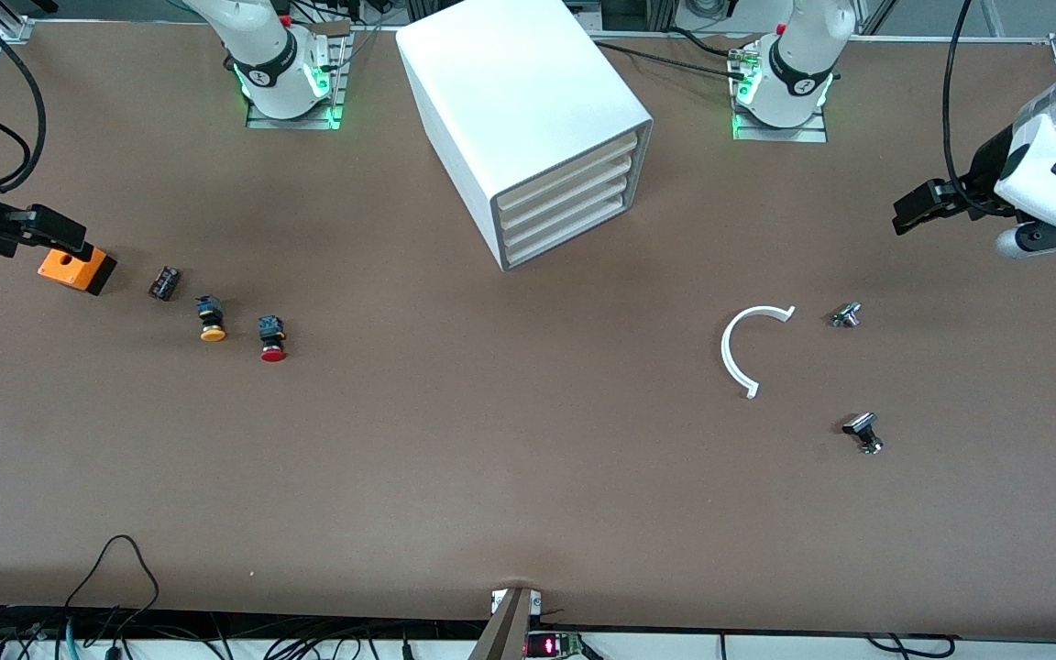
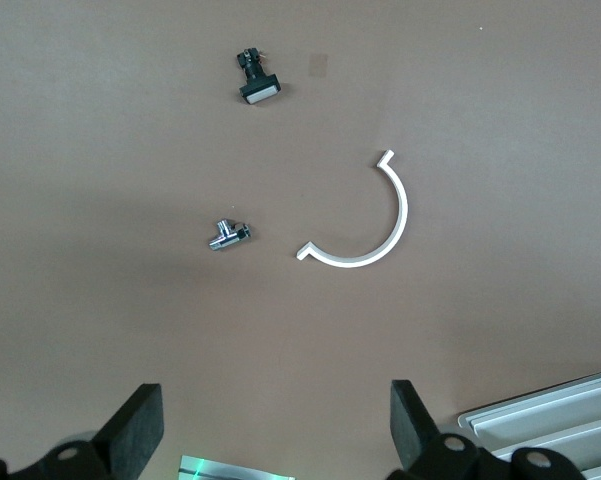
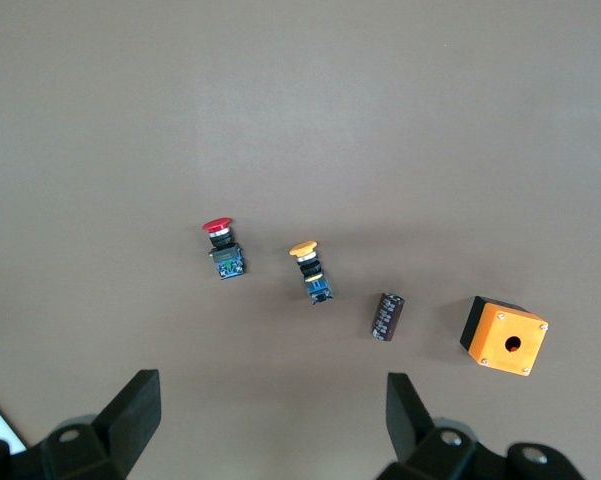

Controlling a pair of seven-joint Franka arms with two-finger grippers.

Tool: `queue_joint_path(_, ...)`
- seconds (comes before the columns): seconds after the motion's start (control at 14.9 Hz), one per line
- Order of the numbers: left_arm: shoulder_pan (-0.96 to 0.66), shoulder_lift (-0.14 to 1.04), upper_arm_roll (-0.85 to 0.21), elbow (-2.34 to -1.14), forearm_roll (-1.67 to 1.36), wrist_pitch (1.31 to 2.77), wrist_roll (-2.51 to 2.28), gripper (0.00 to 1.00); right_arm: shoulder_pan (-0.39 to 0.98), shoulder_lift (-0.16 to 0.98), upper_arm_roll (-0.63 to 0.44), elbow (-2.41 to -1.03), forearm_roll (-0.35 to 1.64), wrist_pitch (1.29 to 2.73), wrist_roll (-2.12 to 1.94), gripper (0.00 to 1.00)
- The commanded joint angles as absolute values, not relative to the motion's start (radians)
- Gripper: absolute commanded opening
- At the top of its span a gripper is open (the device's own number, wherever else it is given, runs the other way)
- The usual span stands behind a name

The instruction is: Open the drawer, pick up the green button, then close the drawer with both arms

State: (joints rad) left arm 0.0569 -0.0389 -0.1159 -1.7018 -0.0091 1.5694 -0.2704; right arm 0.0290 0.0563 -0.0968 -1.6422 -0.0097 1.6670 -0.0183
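Observation:
The white cabinet (image 1: 528, 110) stands at the back middle of the table. Its lowest drawer (image 1: 566, 236) is shut, like the three above it; the drawer fronts also show at the edge of the left wrist view (image 2: 555, 420). The green-capped button is hidden. My left gripper (image 1: 911, 207) (image 2: 277, 430) is open and empty, in the air over the left arm's end of the table. My right gripper (image 1: 65, 240) (image 3: 270, 420) is open and empty, in the air over the right arm's end, high above an orange box (image 1: 77, 269).
A red-capped button (image 1: 272, 340) (image 3: 222, 250), a yellow-orange-capped button (image 1: 211, 321) (image 3: 311, 270) and a small black part (image 1: 164, 282) lie beside the orange box (image 3: 504, 337). A white C-shaped ring (image 1: 737, 353) (image 2: 375, 225), a small metal part (image 1: 846, 315) and a black part (image 1: 863, 431) lie toward the left arm's end.

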Motion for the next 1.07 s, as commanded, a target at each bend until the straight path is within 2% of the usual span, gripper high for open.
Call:
queue_joint_path(0.0, 0.038, -0.025, -0.112, -1.667, -0.012, 1.555, -0.264, 1.00, 0.028, 0.035, -0.095, -1.654, -0.011, 1.657, -0.028, 1.00)
queue_joint_path(0.6, 0.048, -0.017, -0.112, -1.657, -0.021, 1.552, -0.262, 1.00, 0.026, 0.049, -0.097, -1.648, -0.003, 1.655, -0.028, 1.00)
queue_joint_path(0.94, 0.026, 0.067, -0.127, -1.629, 0.014, 1.548, -0.267, 1.00, 0.026, 0.049, -0.098, -1.644, -0.005, 1.655, -0.041, 1.00)
queue_joint_path(1.0, 0.020, 0.104, -0.133, -1.606, 0.035, 1.511, -0.270, 1.00, 0.026, 0.049, -0.100, -1.644, -0.002, 1.655, -0.040, 1.00)
